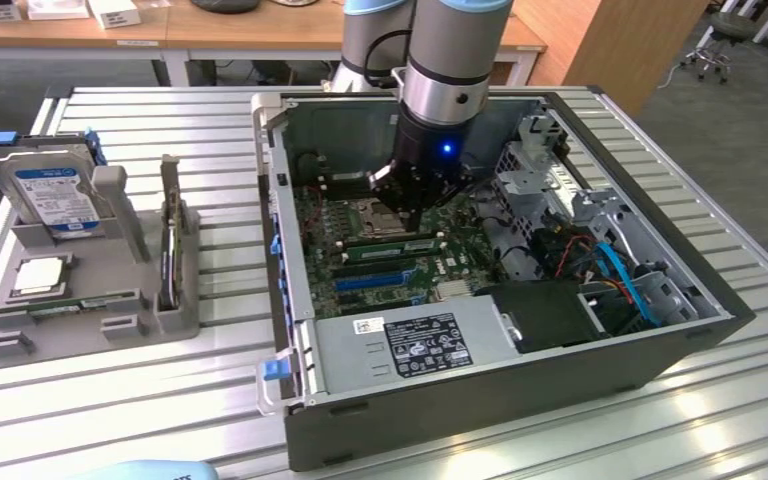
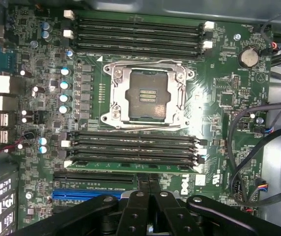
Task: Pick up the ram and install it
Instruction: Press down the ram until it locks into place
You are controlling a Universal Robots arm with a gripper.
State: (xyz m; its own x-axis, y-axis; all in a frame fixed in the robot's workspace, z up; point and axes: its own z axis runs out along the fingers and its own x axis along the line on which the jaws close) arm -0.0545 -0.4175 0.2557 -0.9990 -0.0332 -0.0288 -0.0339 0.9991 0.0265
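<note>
Our hand (image 2: 149,189) is sitting pinched shut with nothing in it, hovering right over the ram (image 2: 133,165), which is lying in the slot nearest the hand, at 6 o'clock from the CPU socket (image 2: 148,96). We're guessing even, straight-down pressure matters here so both end clips latch.

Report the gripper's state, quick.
Gripper: shut, hovering just above the ram seated in a motherboard slot.
</note>
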